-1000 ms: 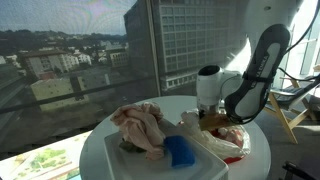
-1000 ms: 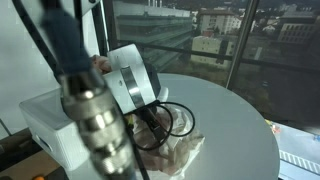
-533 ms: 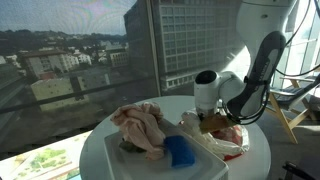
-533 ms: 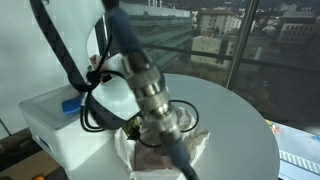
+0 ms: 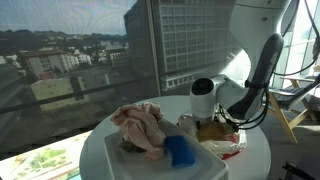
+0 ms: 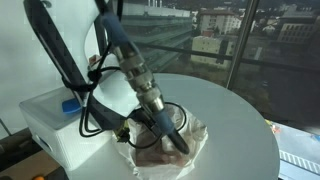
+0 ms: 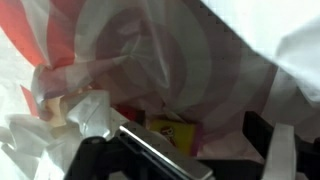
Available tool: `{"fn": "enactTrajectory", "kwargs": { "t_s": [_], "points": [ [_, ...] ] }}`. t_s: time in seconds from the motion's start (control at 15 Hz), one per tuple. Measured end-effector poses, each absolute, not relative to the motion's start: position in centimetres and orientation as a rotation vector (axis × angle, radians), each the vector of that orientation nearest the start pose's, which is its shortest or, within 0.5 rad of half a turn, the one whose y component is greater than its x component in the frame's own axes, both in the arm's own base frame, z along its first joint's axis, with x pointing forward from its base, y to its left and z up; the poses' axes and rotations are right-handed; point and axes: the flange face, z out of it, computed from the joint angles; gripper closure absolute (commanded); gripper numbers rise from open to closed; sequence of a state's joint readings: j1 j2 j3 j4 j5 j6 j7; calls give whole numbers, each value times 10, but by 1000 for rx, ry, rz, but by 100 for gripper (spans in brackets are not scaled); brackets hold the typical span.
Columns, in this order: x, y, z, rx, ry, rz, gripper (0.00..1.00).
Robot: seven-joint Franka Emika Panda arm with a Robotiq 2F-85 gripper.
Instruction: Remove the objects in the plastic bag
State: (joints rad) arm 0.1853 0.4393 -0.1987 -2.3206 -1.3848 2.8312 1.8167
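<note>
One round white table (image 5: 95,152) fills the lower half of both exterior views (image 6: 240,130). The robot arm (image 5: 255,70) comes in from the right of the frame and bends down to the tabletop; in the other angle the arm (image 6: 140,75) runs diagonally from the upper left down to the centre.

We see the plastic bag (image 5: 228,148), white with red rings, lying crumpled on the table at lower right, with the arm's end pushed into its mouth. In an exterior view the bag (image 6: 165,152) sits bottom centre. The wrist view is almost all bag wall (image 7: 180,60).

A pinkish cloth heap (image 5: 140,125) lies left of the bag, apart from it. A blue thing (image 5: 180,150) sits just beside the bag, lower centre. Both are outside the bag; we cannot tell if they came from it.

The gripper (image 7: 205,142) is inside the bag, its jaws set wide apart, nothing pinched between them as far as we see. A yellow item (image 7: 175,128) shows in the bag at lower centre of the wrist view, near the fingers (image 7: 150,150).

Progress, in our judgement: mid-task. At least the yellow item is left inside, so grasping it and lifting it out remain.
</note>
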Motion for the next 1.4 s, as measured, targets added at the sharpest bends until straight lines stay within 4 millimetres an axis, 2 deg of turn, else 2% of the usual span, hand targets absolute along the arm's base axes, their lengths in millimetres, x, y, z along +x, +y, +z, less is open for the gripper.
{"fn": "enactTrajectory", "kwargs": {
  "t_s": [0.73,1.13,1.4],
  "points": [
    [486,39,141,-3237,905,-723,0],
    [488,11,140,-3269,1047,-779,0],
    [493,-6,144,-3266,1043,-889,0]
  ]
}}
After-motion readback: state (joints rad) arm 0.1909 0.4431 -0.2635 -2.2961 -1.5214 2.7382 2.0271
